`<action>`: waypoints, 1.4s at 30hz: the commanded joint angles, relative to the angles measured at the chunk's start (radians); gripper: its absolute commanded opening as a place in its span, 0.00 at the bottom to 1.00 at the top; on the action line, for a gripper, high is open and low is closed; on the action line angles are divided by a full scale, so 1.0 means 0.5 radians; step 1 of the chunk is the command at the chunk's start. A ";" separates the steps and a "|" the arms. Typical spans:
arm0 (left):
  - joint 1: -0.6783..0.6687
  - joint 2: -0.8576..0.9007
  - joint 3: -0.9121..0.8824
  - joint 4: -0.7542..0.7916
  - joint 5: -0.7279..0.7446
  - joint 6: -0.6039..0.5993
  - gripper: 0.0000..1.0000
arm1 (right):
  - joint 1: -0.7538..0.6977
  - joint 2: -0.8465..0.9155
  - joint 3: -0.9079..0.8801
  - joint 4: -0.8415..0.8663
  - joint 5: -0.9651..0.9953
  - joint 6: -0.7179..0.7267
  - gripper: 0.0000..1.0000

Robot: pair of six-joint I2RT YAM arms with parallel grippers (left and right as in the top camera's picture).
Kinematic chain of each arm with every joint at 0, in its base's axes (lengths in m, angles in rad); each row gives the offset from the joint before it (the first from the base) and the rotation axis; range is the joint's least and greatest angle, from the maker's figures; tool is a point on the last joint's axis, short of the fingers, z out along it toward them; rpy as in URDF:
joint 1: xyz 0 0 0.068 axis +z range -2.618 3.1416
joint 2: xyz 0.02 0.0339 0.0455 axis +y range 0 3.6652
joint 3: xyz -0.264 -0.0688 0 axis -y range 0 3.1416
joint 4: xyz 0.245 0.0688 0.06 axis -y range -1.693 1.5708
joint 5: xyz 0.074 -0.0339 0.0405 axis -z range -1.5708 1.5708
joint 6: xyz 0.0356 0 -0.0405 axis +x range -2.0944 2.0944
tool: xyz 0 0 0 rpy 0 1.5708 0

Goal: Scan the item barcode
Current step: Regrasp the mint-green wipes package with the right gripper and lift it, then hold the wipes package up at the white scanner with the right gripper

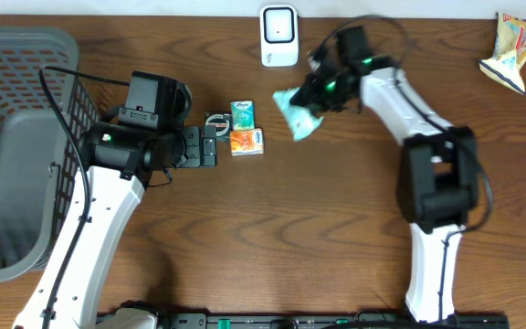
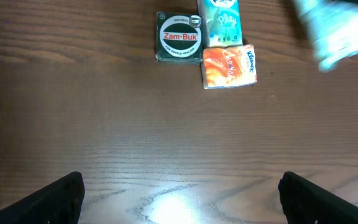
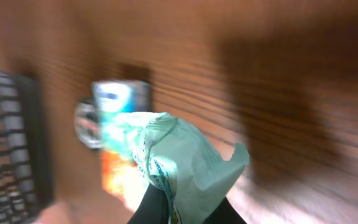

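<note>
Pale green packet [image 1: 296, 117] looks lifted clear of the tabletop [image 1: 336, 238], our right hand [image 1: 318, 97] clamped on one end, long axis running diag. away from the grip. White scanner [image 1: 279, 35] sits near, toward the far edge, so right arm's closer. Our left hand [image 2: 185, 202] is wide open, empty, by the tin [image 2: 179, 38] & tissue packs [image 2: 229, 65]. Bare wood btwn packet & scanner.

Grey basket [image 1: 26, 55] at left; Zam-Buk tin [image 2: 179, 38] beside orange tissue pack [image 2: 229, 65].

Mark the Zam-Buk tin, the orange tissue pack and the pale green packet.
Zam-Buk tin [image 2: 180, 38]: left wrist view, lid label centre.
orange tissue pack [image 2: 229, 65]: left wrist view, top face middle.
pale green packet [image 1: 297, 119]: overhead view, its middle.
</note>
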 commanded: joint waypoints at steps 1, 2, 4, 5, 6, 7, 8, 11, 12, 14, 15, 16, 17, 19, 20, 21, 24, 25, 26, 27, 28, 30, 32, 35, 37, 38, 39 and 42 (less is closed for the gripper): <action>0.002 -0.013 0.022 0.000 -0.012 0.012 0.98 | -0.049 -0.301 0.021 0.032 -0.211 0.007 0.01; 0.002 -0.014 0.022 0.000 -0.011 0.012 0.97 | -0.056 -0.340 0.021 0.042 -0.215 0.007 0.01; 0.002 -0.013 0.022 0.000 -0.011 0.012 0.98 | -0.063 -0.410 0.021 0.062 -0.221 0.005 0.01; 0.002 -0.013 0.022 0.000 -0.011 0.012 0.98 | -0.061 -0.459 0.021 0.094 -0.221 0.000 0.01; 0.002 -0.013 0.022 0.000 -0.011 0.012 0.98 | -0.057 -0.474 0.021 0.114 -0.221 -0.007 0.01; 0.002 -0.013 0.022 0.000 -0.011 0.012 0.98 | -0.046 -0.500 0.021 0.153 -0.221 -0.009 0.01; 0.002 -0.013 0.022 0.000 -0.011 0.012 0.98 | -0.032 -0.517 0.021 0.192 -0.221 -0.009 0.01; 0.002 -0.013 0.022 0.000 -0.011 0.012 0.98 | 0.022 -0.536 0.021 0.311 -0.221 -0.008 0.01; 0.002 -0.013 0.022 0.000 -0.012 0.012 0.98 | 0.042 -0.536 0.021 0.338 -0.221 -0.008 0.01; 0.002 -0.013 0.022 0.000 -0.011 0.012 0.98 | 0.078 -0.536 0.021 0.377 -0.219 -0.011 0.01; 0.002 -0.013 0.022 0.000 -0.011 0.012 0.98 | 0.098 -0.536 0.021 0.411 -0.220 -0.021 0.01; 0.003 -0.013 0.022 0.000 -0.011 0.012 0.98 | 0.113 -0.536 0.021 0.457 -0.220 -0.024 0.01; 0.002 -0.013 0.022 0.000 -0.011 0.012 0.98 | 0.125 -0.536 0.021 0.500 -0.220 -0.024 0.01; 0.002 -0.014 0.022 0.000 -0.011 0.012 0.98 | 0.146 -0.536 0.021 0.610 -0.220 -0.022 0.01; 0.002 -0.013 0.022 0.000 -0.012 0.012 0.98 | 0.151 -0.536 0.021 0.649 -0.220 -0.022 0.01; 0.002 -0.013 0.022 0.001 -0.012 0.012 0.98 | 0.159 -0.536 0.021 0.681 -0.217 -0.014 0.01; 0.002 -0.014 0.022 0.001 -0.011 0.012 0.98 | 0.163 -0.536 0.021 0.712 -0.149 0.072 0.01; 0.002 -0.013 0.022 0.000 -0.011 0.012 0.98 | 0.163 -0.536 0.021 0.710 -0.113 0.115 0.01; 0.002 -0.013 0.022 0.000 -0.012 0.012 0.98 | 0.163 -0.536 0.021 0.710 -0.092 0.147 0.01; 0.002 -0.013 0.022 0.001 -0.011 0.012 0.98 | 0.162 -0.534 0.021 0.710 -0.090 0.163 0.01; 0.002 -0.013 0.022 0.000 -0.011 0.012 0.98 | 0.163 -0.533 0.021 0.710 -0.089 0.178 0.01; 0.002 -0.014 0.022 0.000 -0.012 0.012 0.98 | 0.163 -0.533 0.021 0.710 -0.089 0.229 0.01; 0.002 -0.013 0.022 0.000 -0.011 0.012 0.98 | 0.162 -0.532 0.021 0.702 -0.089 0.346 0.01; 0.002 -0.013 0.022 0.000 -0.012 0.012 0.98 | 0.162 -0.532 0.021 0.640 -0.092 0.552 0.01; 0.002 -0.014 0.022 0.000 -0.011 0.012 0.98 | 0.163 -0.532 0.021 0.586 -0.092 0.648 0.01; 0.002 -0.013 0.022 0.000 -0.011 0.012 0.98 | 0.163 -0.532 0.021 0.562 -0.091 0.652 0.01; 0.003 -0.013 0.022 0.000 -0.011 0.012 0.98 | 0.163 -0.532 0.021 0.540 -0.090 0.652 0.01; 0.002 -0.013 0.022 0.000 -0.011 0.012 0.98 | 0.162 -0.532 0.021 0.501 -0.082 0.652 0.01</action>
